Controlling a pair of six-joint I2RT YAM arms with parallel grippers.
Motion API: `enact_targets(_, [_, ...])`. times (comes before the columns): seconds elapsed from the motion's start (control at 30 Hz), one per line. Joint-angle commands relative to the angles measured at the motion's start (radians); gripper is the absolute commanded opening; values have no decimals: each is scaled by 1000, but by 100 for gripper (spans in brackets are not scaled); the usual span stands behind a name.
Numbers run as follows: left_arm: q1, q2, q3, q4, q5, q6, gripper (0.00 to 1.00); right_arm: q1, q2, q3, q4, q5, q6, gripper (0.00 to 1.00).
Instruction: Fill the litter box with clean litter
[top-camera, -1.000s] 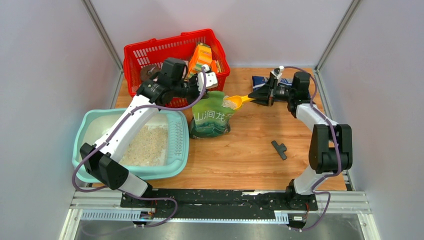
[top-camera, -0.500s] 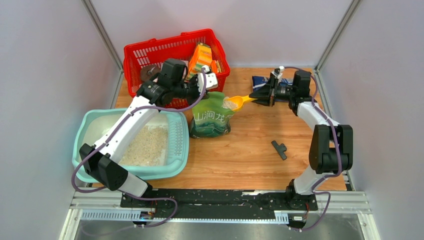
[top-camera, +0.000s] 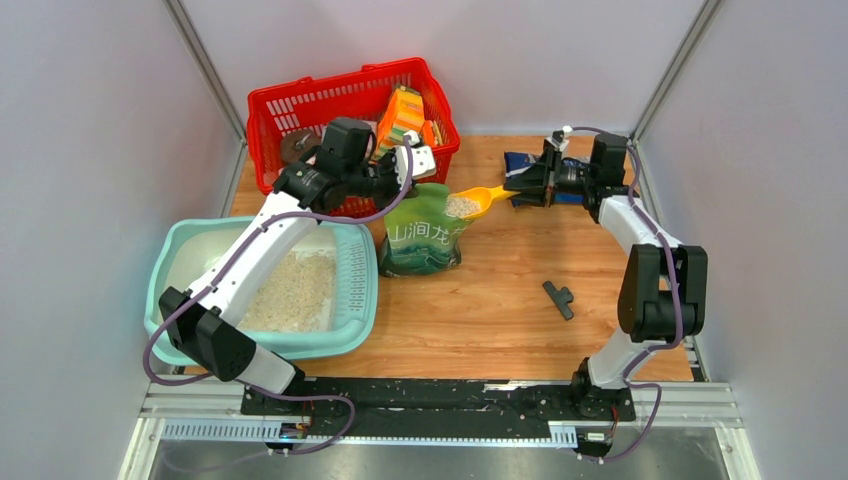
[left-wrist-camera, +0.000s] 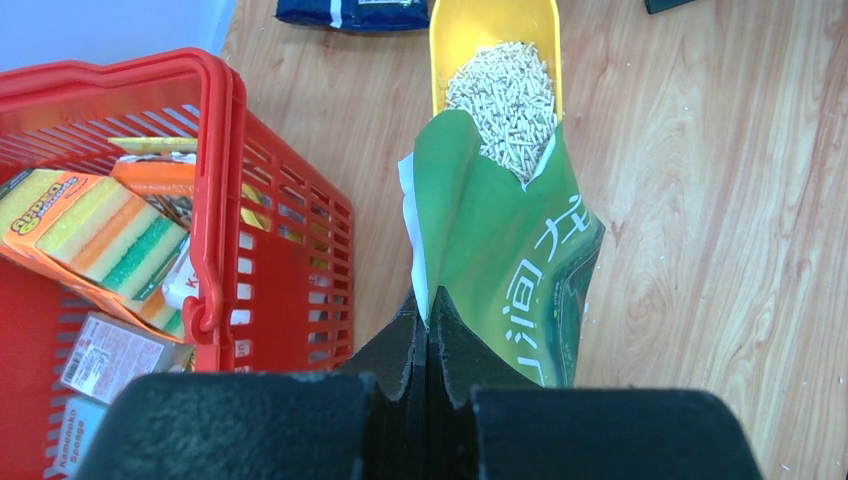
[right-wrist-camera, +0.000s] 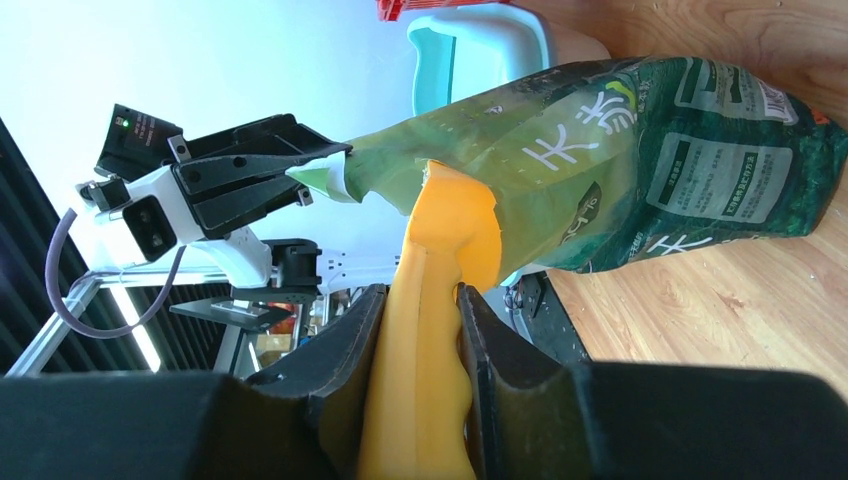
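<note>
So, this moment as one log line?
left gripper: shut on green bag | right gripper: shut on yellow scoop, loaded | litter box: part-filled

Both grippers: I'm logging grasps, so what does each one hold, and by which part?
The left gripper pinches the green bag by its open top edge. The right gripper clamps the yellow scoop by its handle.

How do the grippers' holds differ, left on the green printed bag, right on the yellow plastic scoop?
The left gripper is shut flat on the top edge of the green printed bag; the right gripper stands wider, clamped on the handle of the yellow plastic scoop. The left holds the bag mouth up; the right holds a scoopful of clean litter. Both are away from the pale teal litter box.
</note>
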Motion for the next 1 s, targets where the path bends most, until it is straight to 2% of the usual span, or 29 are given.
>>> enact_targets(0.0, [13, -104, 49, 189, -19, 33, 0, -32, 3, -7, 77, -45, 50, 0])
enact_targets(0.07, [13, -104, 47, 186, -22, 36, 0, -43, 9, -16, 125, -36, 129, 0])
enact_targets(0.13, [13, -104, 47, 189, -22, 35, 0, -55, 15, -53, 310, -22, 231, 0])
enact_targets(0.37, [13, -101, 46, 192, -26, 33, 0, -58, 15, -50, 257, -34, 190, 0])
enact_targets(0.97, [13, -92, 33, 196, -52, 45, 0, -66, 11, -19, 300, -43, 237, 0])
